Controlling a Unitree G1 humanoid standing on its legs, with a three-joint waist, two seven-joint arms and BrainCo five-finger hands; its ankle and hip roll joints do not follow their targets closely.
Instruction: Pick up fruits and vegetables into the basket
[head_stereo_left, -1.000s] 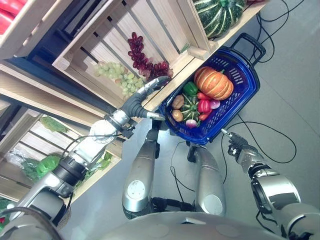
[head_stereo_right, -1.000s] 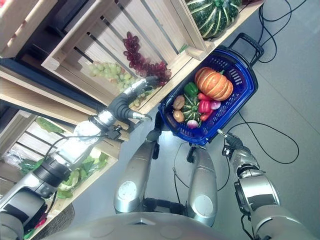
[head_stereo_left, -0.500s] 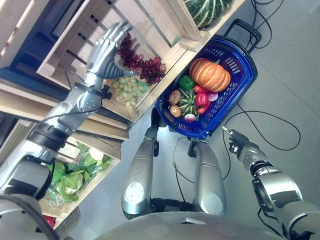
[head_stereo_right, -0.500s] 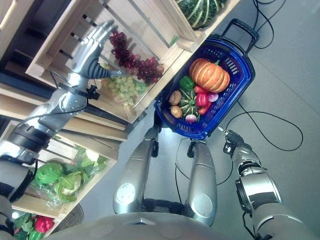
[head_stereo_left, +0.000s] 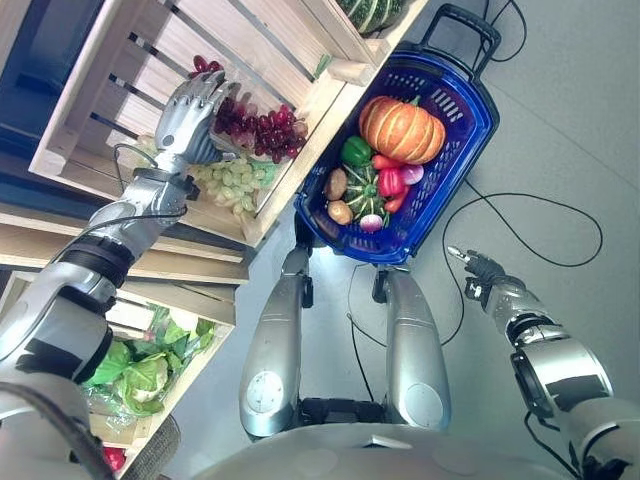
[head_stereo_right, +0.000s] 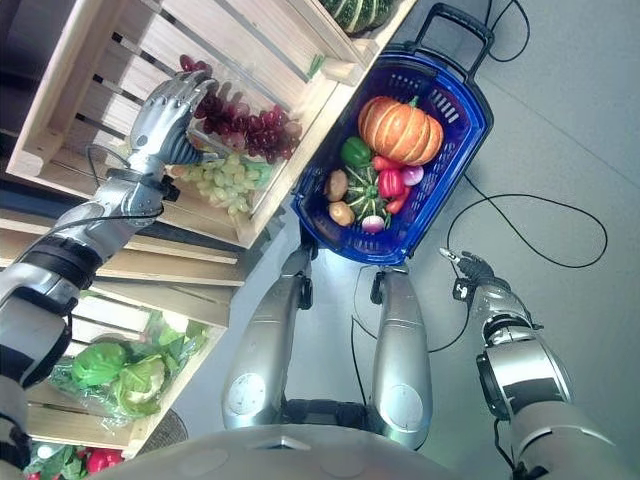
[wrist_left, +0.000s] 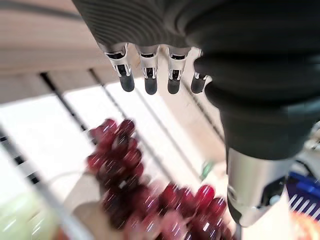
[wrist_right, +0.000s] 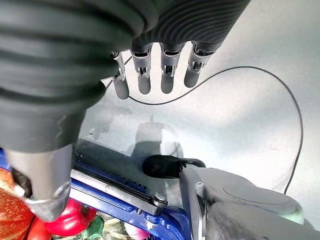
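Basket (head_stereo_left: 470, 130) on the right already holds pumpkin (head_stereo_left: 401, 128), peppers & other veg, while left hand (head_stereo_left: 188, 112), fingers straight and empty, reaches over red grapes (head_stereo_left: 262, 127) in crate (head_stereo_left: 95, 100) at far left; right hand (head_stereo_left: 478, 268) is idle, relaxed, w/ nothing.

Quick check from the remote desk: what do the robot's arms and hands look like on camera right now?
Both arms are silver-grey metal with dark bands at the joints. The left hand and right hand have silver fingers with dark tips. A dark ribbed cover wraps each palm and thumb base, and a thin black wire runs along the left forearm.
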